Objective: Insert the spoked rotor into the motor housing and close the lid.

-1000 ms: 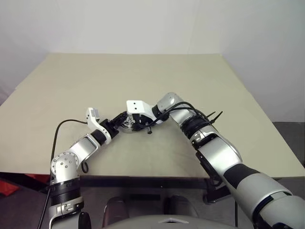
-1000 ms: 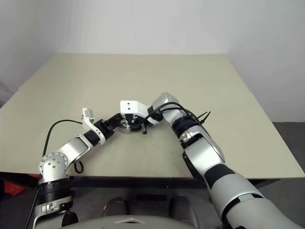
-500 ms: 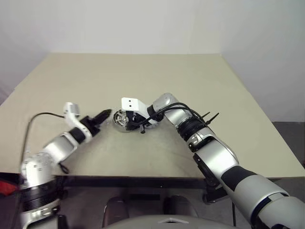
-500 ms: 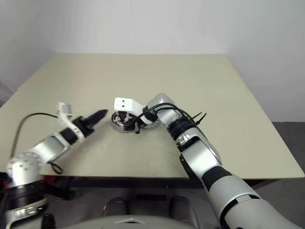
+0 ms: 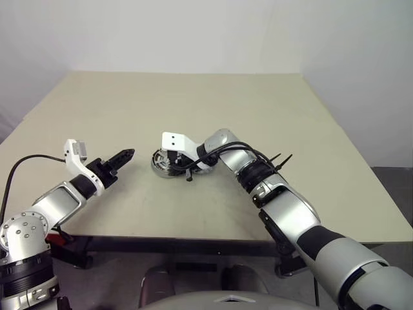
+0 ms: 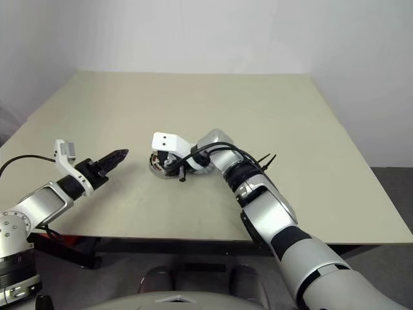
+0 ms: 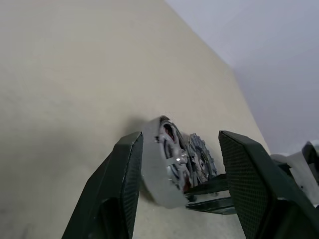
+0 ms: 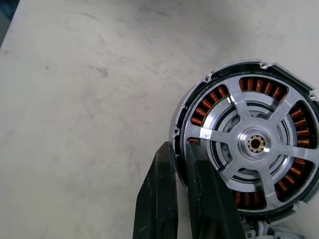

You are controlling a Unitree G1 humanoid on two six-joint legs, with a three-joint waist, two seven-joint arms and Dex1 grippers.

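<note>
The motor housing [image 8: 175, 130] lies on the table [image 5: 193, 103] as one stack. The housing's copper teeth [image 8: 210, 98] show through the cut-outs of the grey spoked rotor [image 8: 234, 107], which lies on top. In the head views this stack [image 5: 161, 163] is at mid-table. My right gripper [image 8: 180, 164] reaches in from the right and is shut on the housing's rim, one finger outside it and one over the rotor. To the left of the stack and apart from it, my left gripper [image 5: 126, 154] is open and holds nothing; its fingers [image 7: 124, 169] frame the motor from a distance.
The beige table stretches wide behind and to both sides of the motor. A black cable [image 5: 26, 161] loops from my left forearm near the table's front left edge. A small silver part [image 8: 269, 230] peeks out beside the motor, close to my right gripper.
My left arm has pulled back to the left, away from the motor, and its open gripper is now well apart from it. The right gripper and the motor have shifted slightly left.
</note>
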